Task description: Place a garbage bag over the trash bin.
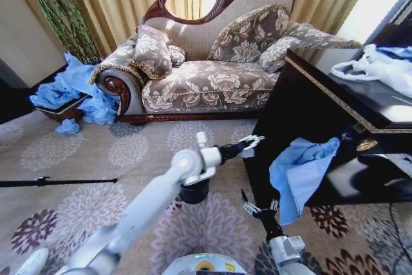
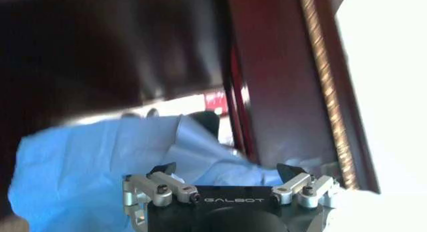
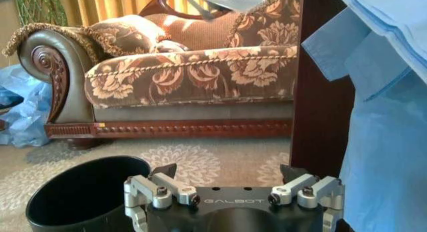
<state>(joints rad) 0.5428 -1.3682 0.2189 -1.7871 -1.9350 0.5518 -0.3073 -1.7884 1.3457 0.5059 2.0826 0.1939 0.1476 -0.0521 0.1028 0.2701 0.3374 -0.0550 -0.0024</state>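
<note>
Left pincer (image 2: 227,173) wide open, aimed at garbage bag (image 1: 297,175) draped off table (image 1: 335,104); right pincer (image 3: 230,173) open beside trash bin (image 3: 80,189), waiting.

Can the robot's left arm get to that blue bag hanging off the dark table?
Probably yes. The left gripper is open, facing the garbage bag draped over the table edge, with nothing between them.

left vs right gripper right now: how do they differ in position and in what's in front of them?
Height: the left gripper is raised beside the dark table; the right gripper sits low over the carpet.
Facing: the left gripper points at the garbage bag hanging off the table; the right one looks toward the trash bin and sofa.
Shared: both are open and hold nothing.
</note>
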